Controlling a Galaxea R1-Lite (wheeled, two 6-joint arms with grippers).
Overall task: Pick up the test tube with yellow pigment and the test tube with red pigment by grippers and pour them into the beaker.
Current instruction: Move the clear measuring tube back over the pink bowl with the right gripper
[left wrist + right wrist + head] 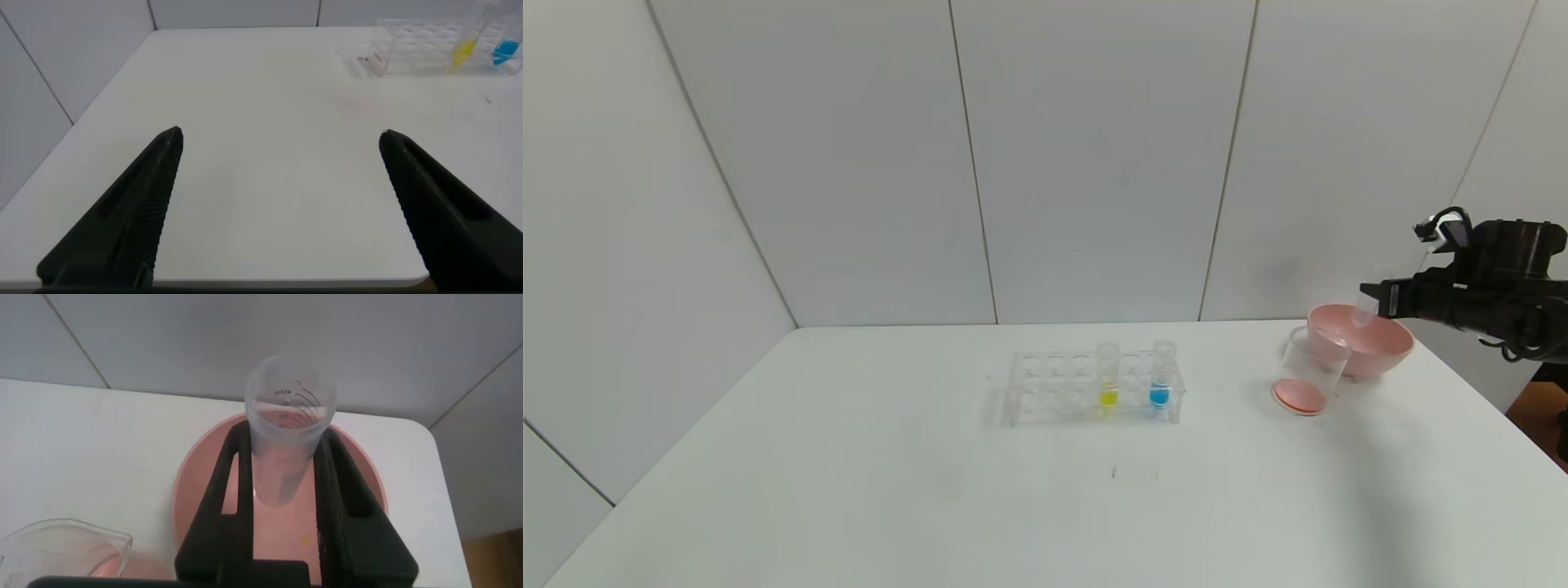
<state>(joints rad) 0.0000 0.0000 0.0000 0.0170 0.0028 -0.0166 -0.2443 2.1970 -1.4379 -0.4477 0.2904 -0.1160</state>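
Observation:
The test tube with yellow pigment (pixel 1107 377) stands upright in a clear rack (pixel 1054 388) at mid-table; it also shows in the left wrist view (pixel 464 51). My right gripper (pixel 1372 299) is shut on a clear ribbed-rim test tube (pixel 1364 314) and holds it tilted above the pink bowl (pixel 1376 349). In the right wrist view the held tube (pixel 290 392) shows no liquid between my fingers (pixel 233 482). The beaker (pixel 1308 371), with red-orange liquid at its bottom, stands just left of the bowl. My left gripper (pixel 282 135) is open and empty over bare table.
A tube with blue liquid (pixel 1161 377) stands in the rack to the right of the yellow one. The bowl and beaker sit near the table's far right corner. White wall panels close off the back and left.

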